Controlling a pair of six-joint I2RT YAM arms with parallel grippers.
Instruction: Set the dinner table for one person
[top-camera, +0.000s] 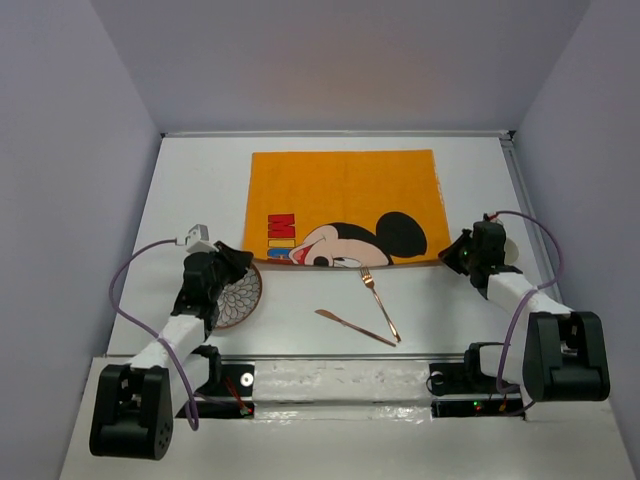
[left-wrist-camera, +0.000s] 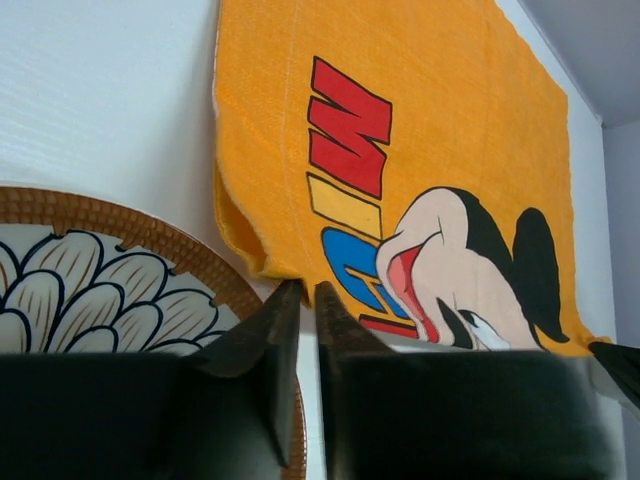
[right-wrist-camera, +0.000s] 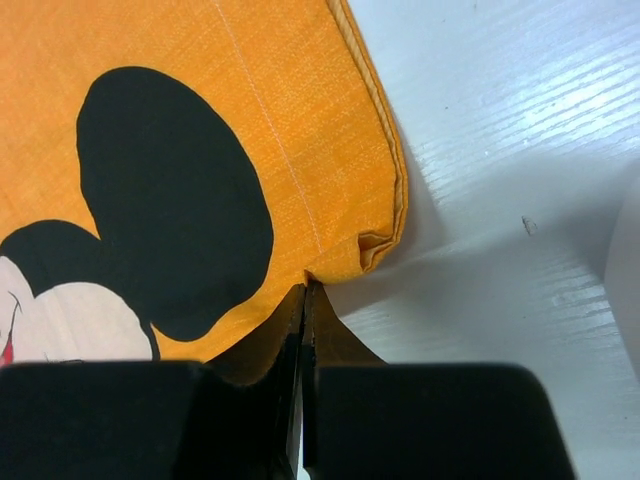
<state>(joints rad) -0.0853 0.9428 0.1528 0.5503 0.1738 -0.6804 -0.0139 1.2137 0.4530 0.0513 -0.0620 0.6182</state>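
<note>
Place setting, partly laid, on white dinner table (top-camera: 200, 180) that takes up the middle of the overhead view.
Lower centre: knife (top-camera: 355, 327) and fork (top-camera: 381, 305), angled toward each other on bare tabletop. Lower left: patterned plate (top-camera: 243, 298), partly under the left gripper (left-wrist-camera: 307, 288), its fingers drawn to a thin slit on the near-left edge of the orange mat (top-camera: 345, 190). Right gripper (right-wrist-camera: 304, 292), pressed together, pinches the mat's puckered near-right corner. Mat spreads across upper centre.

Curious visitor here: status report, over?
Right gripper shut on orange mat corner. Left gripper at other corner, grip unclear. Dinner table: plate, fork, knife not set.
</note>
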